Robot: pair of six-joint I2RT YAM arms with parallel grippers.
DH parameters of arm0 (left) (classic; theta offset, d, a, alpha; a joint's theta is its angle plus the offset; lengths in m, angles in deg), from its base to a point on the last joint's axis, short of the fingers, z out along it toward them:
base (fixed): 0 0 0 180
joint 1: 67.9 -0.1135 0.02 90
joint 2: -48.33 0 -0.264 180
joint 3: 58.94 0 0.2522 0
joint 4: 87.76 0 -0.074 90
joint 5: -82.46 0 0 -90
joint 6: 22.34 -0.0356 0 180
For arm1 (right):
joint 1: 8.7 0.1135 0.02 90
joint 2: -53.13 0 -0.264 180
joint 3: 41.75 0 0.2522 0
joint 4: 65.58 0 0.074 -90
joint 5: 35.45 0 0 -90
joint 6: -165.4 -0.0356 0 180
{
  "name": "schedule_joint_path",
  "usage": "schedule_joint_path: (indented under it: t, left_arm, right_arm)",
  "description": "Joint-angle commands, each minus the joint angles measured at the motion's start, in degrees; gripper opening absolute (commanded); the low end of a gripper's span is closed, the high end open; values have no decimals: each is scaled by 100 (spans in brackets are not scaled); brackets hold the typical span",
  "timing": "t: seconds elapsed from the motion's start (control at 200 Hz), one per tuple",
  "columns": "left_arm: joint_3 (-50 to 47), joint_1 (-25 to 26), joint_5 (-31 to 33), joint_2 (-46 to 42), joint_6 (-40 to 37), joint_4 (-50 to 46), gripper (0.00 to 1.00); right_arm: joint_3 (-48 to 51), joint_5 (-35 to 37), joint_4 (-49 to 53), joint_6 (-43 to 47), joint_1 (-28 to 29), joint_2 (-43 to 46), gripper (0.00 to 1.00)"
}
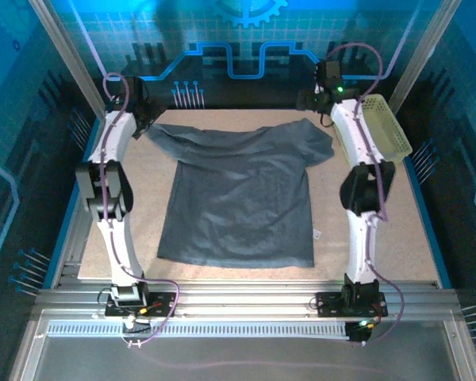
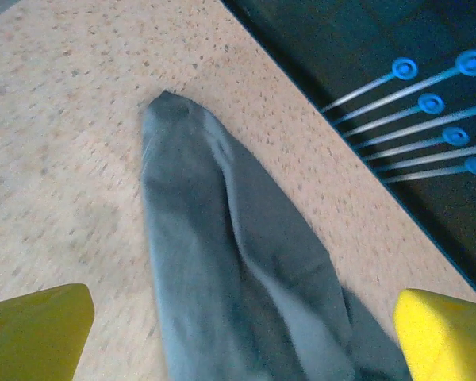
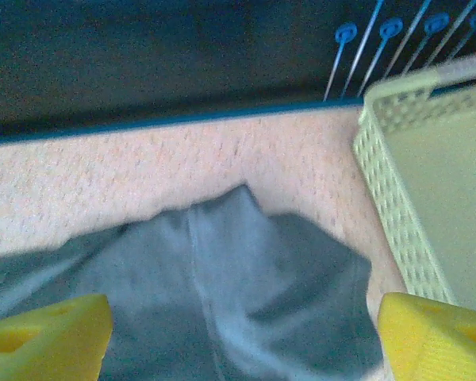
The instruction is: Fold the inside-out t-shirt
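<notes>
The inside-out t-shirt (image 1: 239,198) lies spread flat on the table, dark slate-grey, hem toward the arm bases and sleeves at the far side. My left gripper (image 1: 143,119) hovers at the far left over the left sleeve (image 2: 222,262). Its yellow fingers (image 2: 36,329) stand wide apart, open, with the cloth lying loose on the table between them. My right gripper (image 1: 317,99) is at the far right over the right sleeve (image 3: 238,278). It is open too, and its fingers (image 3: 436,337) straddle the rumpled sleeve without touching it.
A pale yellow-green plastic basket (image 1: 387,125) stands at the table's far right, close beside the right gripper, with its mesh wall (image 3: 389,214) just right of the sleeve. Blue-tipped pins (image 2: 428,103) line the dark walls past the table's edge. A small white label (image 1: 318,235) lies at the right edge of the shirt.
</notes>
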Motion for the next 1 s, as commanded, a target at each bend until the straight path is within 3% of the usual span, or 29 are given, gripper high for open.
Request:
schedule_joint_path:
  t: [0.0,0.25,0.415,0.635,0.79,0.995]
  left_arm:
    - [-1212,258,-154,-1147,-78,248,98]
    - [-4051,914,-427,-3187,116,1080,98]
    - [-5267,1419,-781,-3862,21,1221,95]
    - [-6325,1870,-1085,-3727,92,1671,93]
    - [-6611,1872,-1213,-3309,184,1969,90]
    - [-6860,1960,-1313,-3085,406,2206,90]
  right_arm:
    - [1638,-231,-970,-94,219,1535,89]
    - [4275,-565,-1262,-701,547,3437,89]
    - [5986,-1109,-1652,-1288,941,4233,89]
    - [7321,-1237,-2095,-1822,1618,4116,87]
    - [7969,-1395,-2679,-2115,1538,3734,86]
    - [7838,-1474,-2784,-2160,1108,2986,82]
